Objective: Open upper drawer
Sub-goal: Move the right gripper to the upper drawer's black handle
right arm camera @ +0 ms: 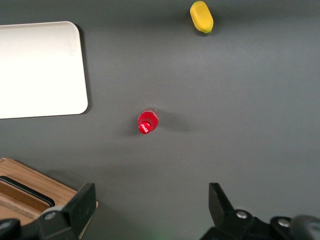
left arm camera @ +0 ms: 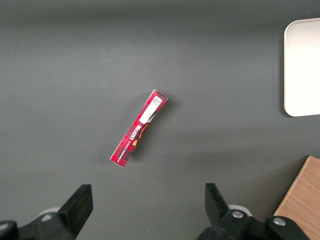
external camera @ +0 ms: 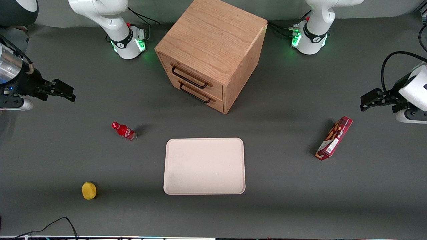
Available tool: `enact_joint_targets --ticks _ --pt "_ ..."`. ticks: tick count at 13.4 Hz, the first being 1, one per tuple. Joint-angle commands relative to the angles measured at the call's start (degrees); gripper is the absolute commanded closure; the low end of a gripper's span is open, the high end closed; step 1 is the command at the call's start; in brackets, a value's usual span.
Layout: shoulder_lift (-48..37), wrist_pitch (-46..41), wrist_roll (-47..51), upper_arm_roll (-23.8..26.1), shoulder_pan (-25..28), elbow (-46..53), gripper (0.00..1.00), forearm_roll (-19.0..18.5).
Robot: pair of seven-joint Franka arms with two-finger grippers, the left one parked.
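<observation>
The wooden cabinet (external camera: 213,36) stands at the middle of the table, farther from the front camera than the tray. Its upper drawer (external camera: 196,71) is shut, with a black wire handle (external camera: 188,77); the lower drawer (external camera: 203,91) beneath it is shut too. My right gripper (external camera: 68,92) is open and empty. It hovers above the table toward the working arm's end, well apart from the cabinet. In the right wrist view the open gripper (right arm camera: 150,200) is over bare table, and a corner of the cabinet (right arm camera: 60,192) with a black handle (right arm camera: 30,190) shows beside one finger.
A red bottle (external camera: 124,131) stands between the gripper and the tray, and it also shows in the right wrist view (right arm camera: 148,122). A yellow object (external camera: 89,190) lies nearer the front camera. A white tray (external camera: 173,186) lies in front of the cabinet. A red box (external camera: 334,138) lies toward the parked arm's end.
</observation>
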Motion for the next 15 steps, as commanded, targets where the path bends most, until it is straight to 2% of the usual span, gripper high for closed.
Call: enact_joint_targets --ticks 1,6,9,12,15 --pt "0.5 -2.0 -1.2 -0.6 0.1 1.2 0.00 0.8" --pt "0.6 -3.4 -2.6 0.7 1.4 1.6 0.00 1.4" --pt "1.0 -5.1 -7.7 4.2 1.8 1.3 0.00 10.3" --pt "4.0 -5.0 -10.2 11.8 1.8 1.6 0.00 14.8" --pt "7.6 -2.7 -14.0 19.2 1.7 1.4 0.00 15.2"
